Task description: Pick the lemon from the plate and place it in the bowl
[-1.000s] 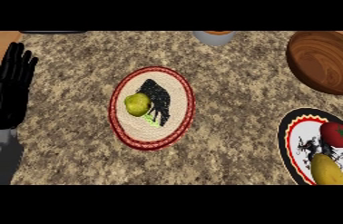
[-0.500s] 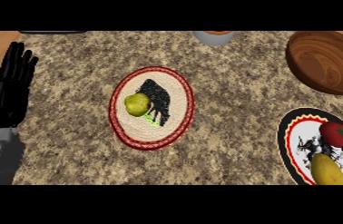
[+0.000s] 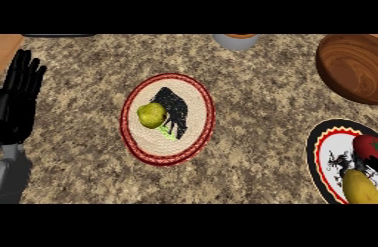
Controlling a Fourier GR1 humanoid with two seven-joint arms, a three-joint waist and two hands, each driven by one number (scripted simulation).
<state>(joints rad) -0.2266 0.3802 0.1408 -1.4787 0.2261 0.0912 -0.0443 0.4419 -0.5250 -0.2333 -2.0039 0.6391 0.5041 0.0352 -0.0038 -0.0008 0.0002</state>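
Yellow-green lemon [image 3: 151, 114] sits unmoved on the red-rimmed woven plate [image 3: 133, 141]; left hand [image 3: 18, 103] rests open and empty as before, so the brown wooden bowl [image 3: 351, 66] waits.

Cut off at the right edge: wooden bowl [image 3: 353, 66] up top, plus a second plate [image 3: 325, 156] lower down with a red thing [image 3: 367, 147] and a yellow thing [image 3: 361, 187], can't tell what. Grey cup-ish thing [image 3: 236, 40] clipped up top. No sign of the right hand.

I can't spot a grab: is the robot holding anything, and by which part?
Nothing. The left hand rests open at the left edge; the lemon lies on its plate.
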